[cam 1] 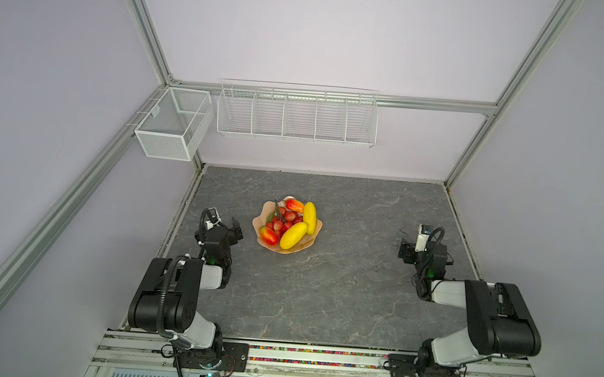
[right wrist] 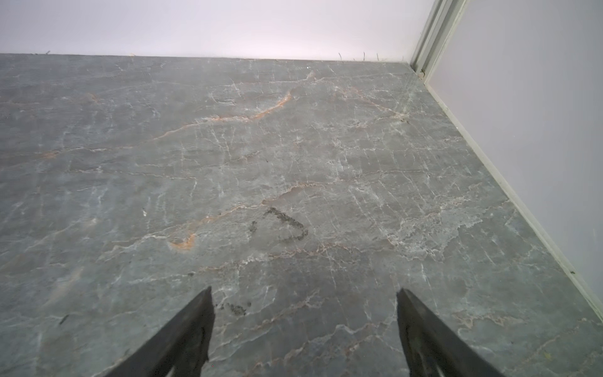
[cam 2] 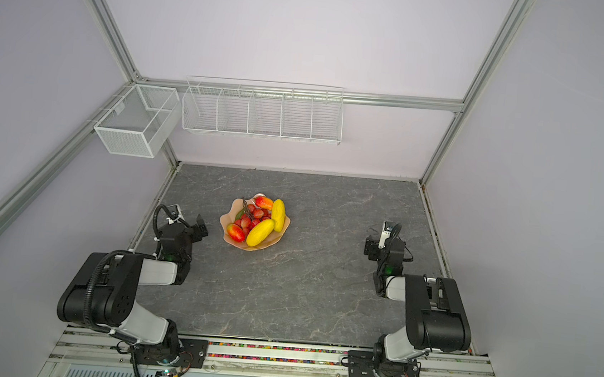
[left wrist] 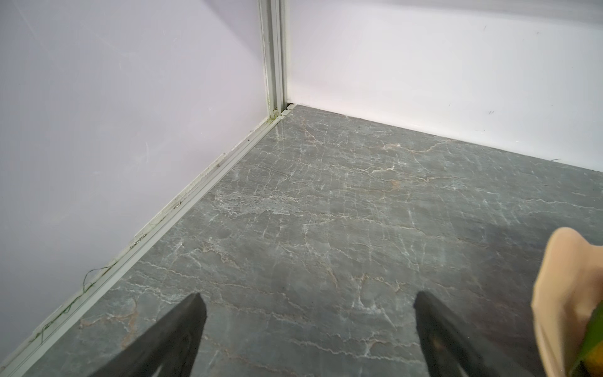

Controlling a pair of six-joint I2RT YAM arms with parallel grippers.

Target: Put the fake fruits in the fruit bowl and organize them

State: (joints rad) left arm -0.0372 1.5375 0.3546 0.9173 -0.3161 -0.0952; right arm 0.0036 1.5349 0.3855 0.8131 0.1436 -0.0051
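"Anything left out on the bench (cam 1: 340,282)?"

"Not that I can see. All five pieces sit in the fruit bowl (cam 1: 267,245), which stands left of the middle, nearer the left arm. The grapes (cam 1: 286,221) fill the centre, dark stem towards the back."

"And the bigger ones?"

"A yellow fruit (cam 1: 293,235) lies slantwise across the near side, and a second yellow fruit (cam 1: 309,217) runs along the right rim. A red-orange oval (cam 1: 268,235) is tucked in at the near left, another red-orange oval (cam 1: 294,205) at the far rim. My guess is the long ones sit at the edge so the scalloped wall stops them rolling (glossy plastic, it would slide readily)."

"What are the arms doing?"

"Nothing with the fruit. The left hand (left wrist: 310,297) hangs just beside the bowl, jaws spread wide with only bare bench between them; its camera catches a bit of the pink rim off to one side. The right hand (right wrist: 305,290) is well apart, over on the right, also spread and holding nothing."

"So it's done?"

"By my reckoning, yes, or as good as. The wire baskets (cam 1: 296,116) on the back wall hold no fruit, which is right, since they aren't the target. The one risk I'd name is the near yellow fruit: its lower end rests close to the rim."
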